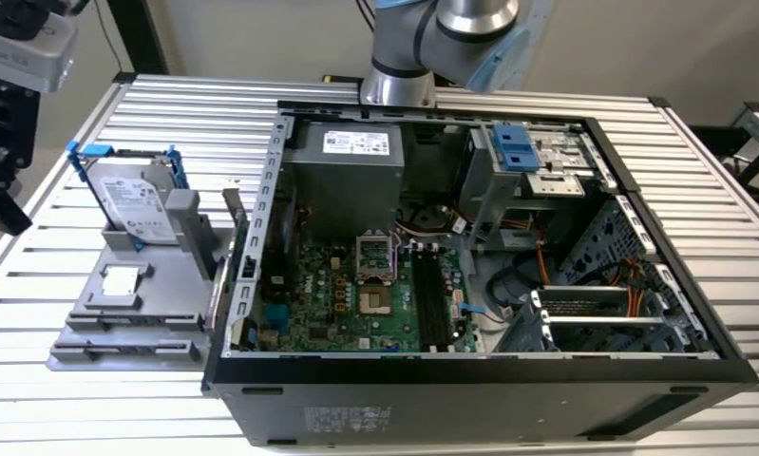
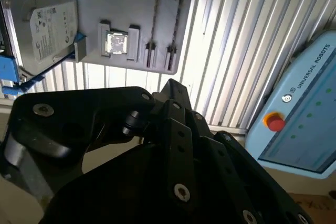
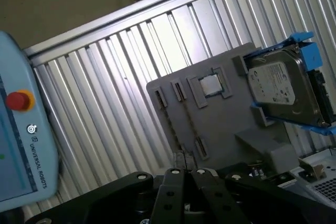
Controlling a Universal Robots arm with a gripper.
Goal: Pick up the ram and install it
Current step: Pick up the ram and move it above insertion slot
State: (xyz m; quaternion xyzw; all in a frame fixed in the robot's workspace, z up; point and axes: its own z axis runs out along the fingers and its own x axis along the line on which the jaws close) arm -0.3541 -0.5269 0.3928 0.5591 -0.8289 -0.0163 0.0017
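Note:
The ram (image 3: 189, 123) stands on edge in a slot of the grey holder plate (image 3: 220, 124), so it looks like a thin dark strip; the second wrist view shows the ram (image 2: 154, 19) the same way. In the exterior view the ram (image 1: 231, 223) stands along the holder's side nearest the camera. My gripper (image 3: 184, 162) hangs high above the holder, its black fingers closed together with nothing between them; in the second wrist view the gripper (image 2: 171, 84) ends in one point. Black memory slots (image 1: 432, 294) lie on the green motherboard.
A silver hard drive in a blue frame (image 1: 132, 195) and a small square chip (image 1: 121, 279) sit on the same holder. The slatted metal table (image 1: 75, 399) carries everything. A pale blue pendant with a red button (image 2: 294, 124) lies off the table's side. The arm's base (image 1: 398, 85) rises behind the case.

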